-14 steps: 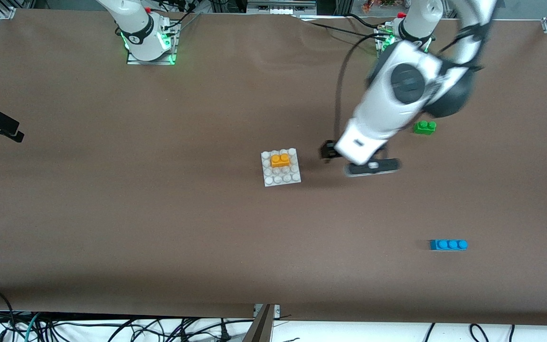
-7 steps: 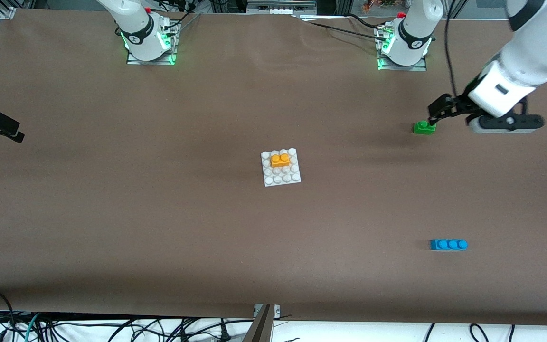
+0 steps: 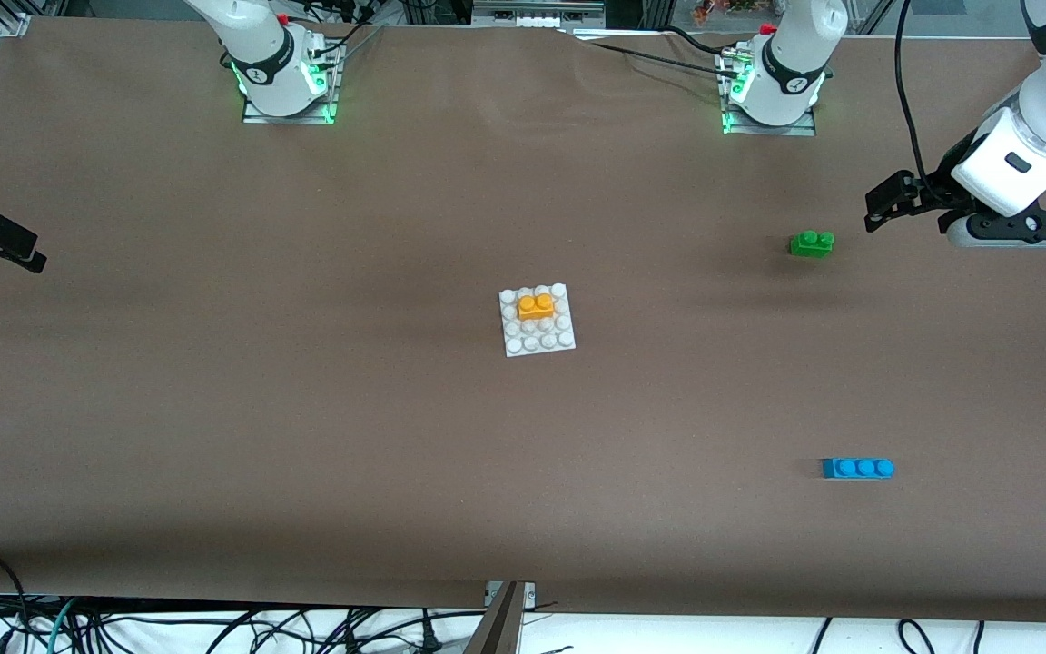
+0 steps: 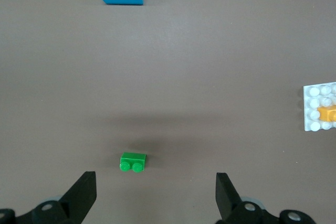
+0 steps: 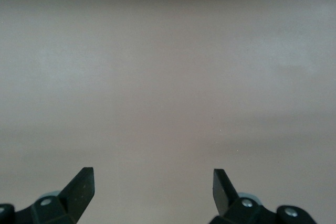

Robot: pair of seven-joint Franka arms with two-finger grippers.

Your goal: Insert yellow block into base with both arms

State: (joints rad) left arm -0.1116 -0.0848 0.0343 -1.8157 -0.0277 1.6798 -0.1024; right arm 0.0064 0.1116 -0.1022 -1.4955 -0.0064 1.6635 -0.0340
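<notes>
Yellow block (image 3: 536, 306) sits on the white base (image 3: 537, 341) in the middle of the surface (image 3: 305, 409). Left pincer (image 3: 882, 207) and right pincer (image 5: 152, 190) both hang open, holding nothing.

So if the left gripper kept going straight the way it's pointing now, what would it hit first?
Probably bare brown tabletop. The open left gripper points down at the table, and the small green two-stud plastic brick lies between its fingers' lines, slightly off centre. Depth is unclear, so it might brush that brick.
</notes>
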